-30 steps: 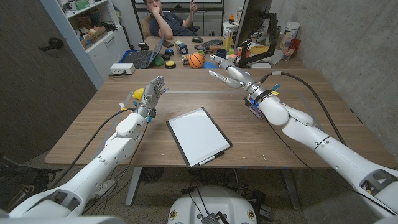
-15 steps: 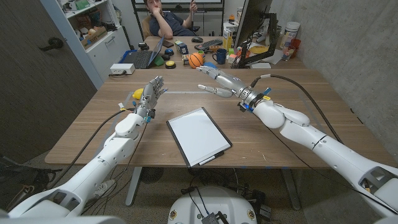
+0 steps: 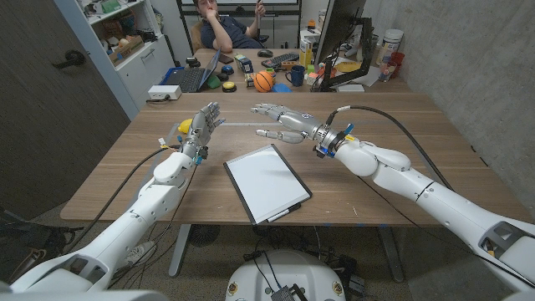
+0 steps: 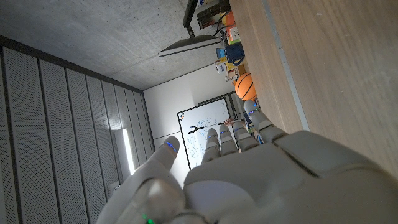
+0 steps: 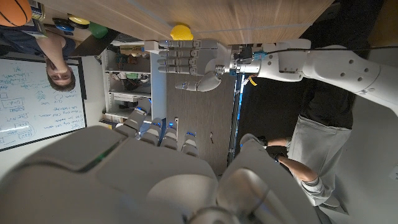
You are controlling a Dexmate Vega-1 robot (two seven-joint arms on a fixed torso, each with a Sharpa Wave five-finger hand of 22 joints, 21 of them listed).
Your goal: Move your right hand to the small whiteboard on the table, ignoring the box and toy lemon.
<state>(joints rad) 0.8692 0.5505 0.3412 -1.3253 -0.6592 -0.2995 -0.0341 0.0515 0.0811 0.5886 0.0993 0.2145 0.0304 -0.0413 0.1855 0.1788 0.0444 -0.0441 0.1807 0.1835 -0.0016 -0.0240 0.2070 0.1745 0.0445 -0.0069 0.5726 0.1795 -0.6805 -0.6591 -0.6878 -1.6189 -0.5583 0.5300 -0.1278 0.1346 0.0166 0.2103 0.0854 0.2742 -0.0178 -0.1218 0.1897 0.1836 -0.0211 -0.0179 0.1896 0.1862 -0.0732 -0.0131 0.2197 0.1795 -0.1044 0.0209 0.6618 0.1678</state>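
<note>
The small whiteboard (image 3: 267,182) lies flat at the table's near middle, white with a black frame and a marker (image 3: 284,211) along its near edge. My right hand (image 3: 284,122) hovers just beyond the board's far edge, fingers spread and pointing toward my left, holding nothing. My left hand (image 3: 203,125) stands at the table's left with fingers level, pointing forward and apart, empty. The yellow toy lemon (image 3: 185,127) sits right beside it. In the right wrist view, my left hand (image 5: 186,65) shows across the table with the lemon (image 5: 181,31) behind it.
A white box (image 3: 165,92) sits at the table's far left corner. Beyond it are a laptop (image 3: 188,78), an orange ball (image 3: 264,80), a monitor (image 3: 338,33) and a seated person (image 3: 226,29). A black cable (image 3: 393,113) trails along my right arm.
My right hand has swung toward my left and come nearer, from the far right of the table to just beyond the whiteboard. The left hand has stayed put.
</note>
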